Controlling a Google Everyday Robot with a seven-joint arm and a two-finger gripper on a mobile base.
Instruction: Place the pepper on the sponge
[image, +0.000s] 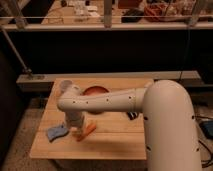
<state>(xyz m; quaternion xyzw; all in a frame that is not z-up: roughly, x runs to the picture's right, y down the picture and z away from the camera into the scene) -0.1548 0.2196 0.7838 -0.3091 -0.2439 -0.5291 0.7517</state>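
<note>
Arm (165, 115), white and bulky, reaches from lower right across to the left part of the wooden table (117, 140), elbow at the right edge. Round orange plate (96, 91) at the table's back, partly hidden behind the arm. Gripper (76, 128) points down at the front left of the table, low over the top, between sponge and pepper; whether it is clenched or released cannot be told. Sponge (55, 132), light blue, lies flat just left of the gripper. Pepper (88, 130), orange-red, lies slanted on the wood just right of the gripper, its lower end at the gripper's tip, off the sponge.
</note>
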